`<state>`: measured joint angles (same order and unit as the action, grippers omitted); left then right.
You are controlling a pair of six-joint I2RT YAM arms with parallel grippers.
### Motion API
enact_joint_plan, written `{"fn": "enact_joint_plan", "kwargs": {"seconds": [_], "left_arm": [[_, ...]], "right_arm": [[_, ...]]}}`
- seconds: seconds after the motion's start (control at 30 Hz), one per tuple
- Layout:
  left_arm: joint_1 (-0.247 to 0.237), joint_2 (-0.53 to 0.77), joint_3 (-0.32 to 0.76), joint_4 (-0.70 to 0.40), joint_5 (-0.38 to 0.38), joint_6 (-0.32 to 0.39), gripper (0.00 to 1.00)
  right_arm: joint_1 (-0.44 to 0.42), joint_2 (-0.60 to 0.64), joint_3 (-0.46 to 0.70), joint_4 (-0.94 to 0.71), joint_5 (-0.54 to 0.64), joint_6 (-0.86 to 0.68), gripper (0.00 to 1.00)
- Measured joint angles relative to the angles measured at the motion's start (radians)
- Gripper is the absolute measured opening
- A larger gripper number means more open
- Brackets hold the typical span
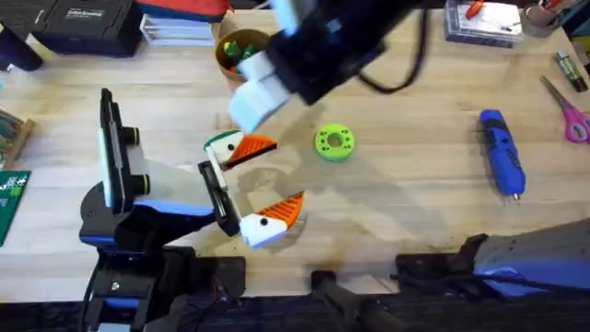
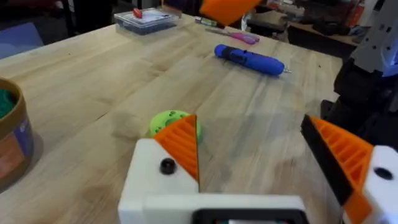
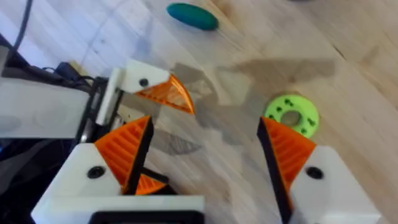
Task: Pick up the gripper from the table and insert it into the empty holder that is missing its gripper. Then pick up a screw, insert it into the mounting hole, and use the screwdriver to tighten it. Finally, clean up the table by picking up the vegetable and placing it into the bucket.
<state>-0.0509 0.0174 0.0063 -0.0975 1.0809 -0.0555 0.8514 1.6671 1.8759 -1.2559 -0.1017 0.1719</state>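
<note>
Left pincer lies low over the counter, jaws wide apart, nothing between them. I judge it is parked flat and spread so each finger mount is reachable from above.

Right pincer hovers right over it, reaching across the middle, also wide open and carrying nothing.

The gripper: both left fingers carry an orange wedge, and, so I judge the insert step is done. Can't tell which wedge is the fitted one. The holder nearer the vegetable has a dark mounting hole on its face; I can't tell if it's empty or has a screw in it.

The screwdriver lies flat, well off to my right, with bare counter all round it, so the right arm has a clean approach.

The vegetable lies on the counter just past the left pincer's far finger. The bucket stands at the far edge beyond it, so that carry should be a short one.

Room:
- Green disc sits just beside the left pincer's far wedge. Watch it when swinging.
- Pink scissors lie near the right edge, beyond the screwdriver.
- The centre is tight, since my right arm hangs over the left pincer. I'd lift it before any sideways move.
</note>
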Motion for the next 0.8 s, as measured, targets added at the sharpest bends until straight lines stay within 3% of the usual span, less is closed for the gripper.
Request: {"fn": "enact_joint_plan", "kwargs": {"seconds": [0.2,0.4,0.6,0.8], "left_arm": [[0.0,0.0,0.0,0.0,0.0,0.0,0.985],[0.0,0.0,0.0,0.0,0.0,0.0,0.986],[0.0,0.0,0.0,0.0,0.0,0.0,0.985],[0.0,0.0,0.0,0.0,0.0,0.0,0.987]], "right_arm": [[-0.071,-0.104,-0.109,0.006,0.0,0.005,0.994],[-0.121,-0.306,-0.385,0.12,-0.026,0.03,0.992],[-0.202,-0.558,-0.572,0.137,-0.198,-0.047,0.992],[-0.255,-0.661,-0.6,0.045,-0.321,-0.163,0.993]]}}
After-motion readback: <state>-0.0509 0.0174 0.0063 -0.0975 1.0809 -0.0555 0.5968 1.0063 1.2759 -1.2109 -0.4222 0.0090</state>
